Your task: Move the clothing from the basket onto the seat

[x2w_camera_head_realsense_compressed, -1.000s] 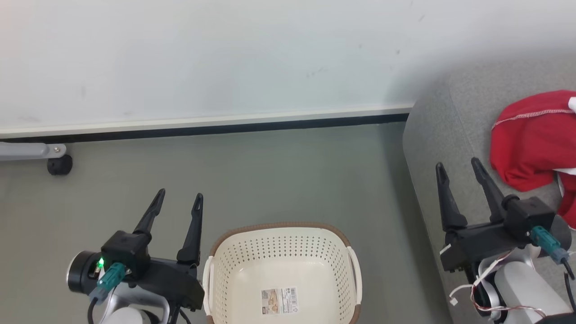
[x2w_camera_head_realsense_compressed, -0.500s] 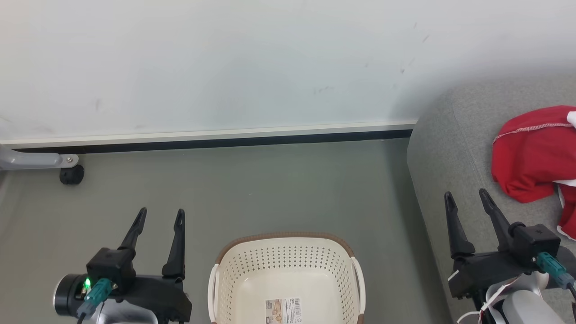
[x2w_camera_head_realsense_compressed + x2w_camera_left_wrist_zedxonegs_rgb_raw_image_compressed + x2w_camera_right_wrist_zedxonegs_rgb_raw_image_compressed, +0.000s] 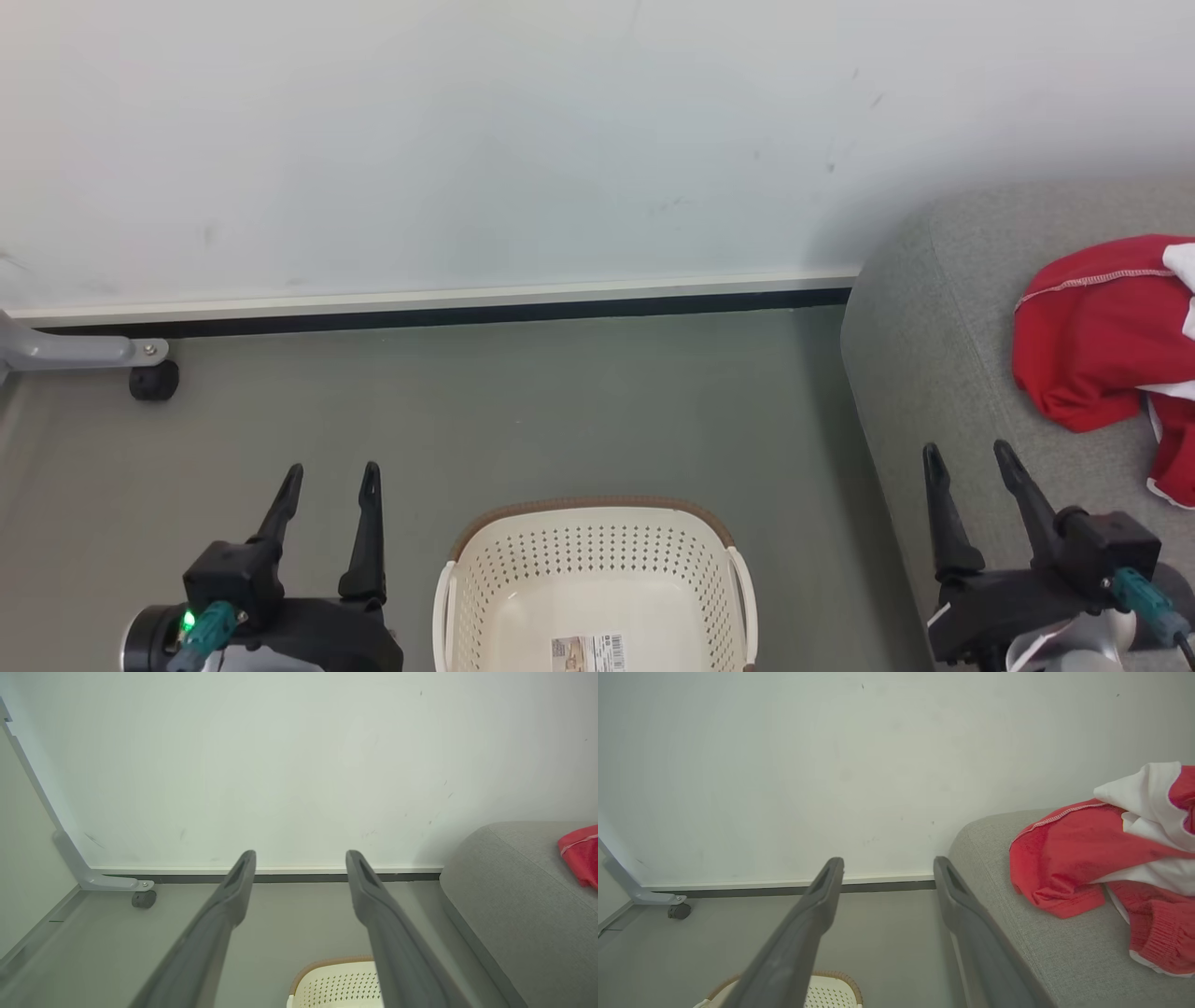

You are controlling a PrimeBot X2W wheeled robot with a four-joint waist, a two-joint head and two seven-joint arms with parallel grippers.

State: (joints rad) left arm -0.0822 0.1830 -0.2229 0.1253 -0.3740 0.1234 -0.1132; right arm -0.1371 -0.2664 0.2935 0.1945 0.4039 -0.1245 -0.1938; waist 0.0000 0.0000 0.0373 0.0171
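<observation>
Both our grippers are empty, with their fingers spread wide. The left gripper (image 3: 332, 469) hovers over the floor just left of the basket (image 3: 588, 505), and the right gripper (image 3: 967, 450) is above the left edge of the seat (image 3: 934, 308). The clothing (image 3: 1092, 345) lies crumpled on the seat, ahead and to the right of our right fingers and well apart from the left. No fabric is in the basket, so we judge the move done; any tidying would fall to our right arm.

Bright, even light and sharp detail throughout, with a soft shadow on the wall (image 3: 560, 140) beside the seat (image 3: 934, 327).
</observation>
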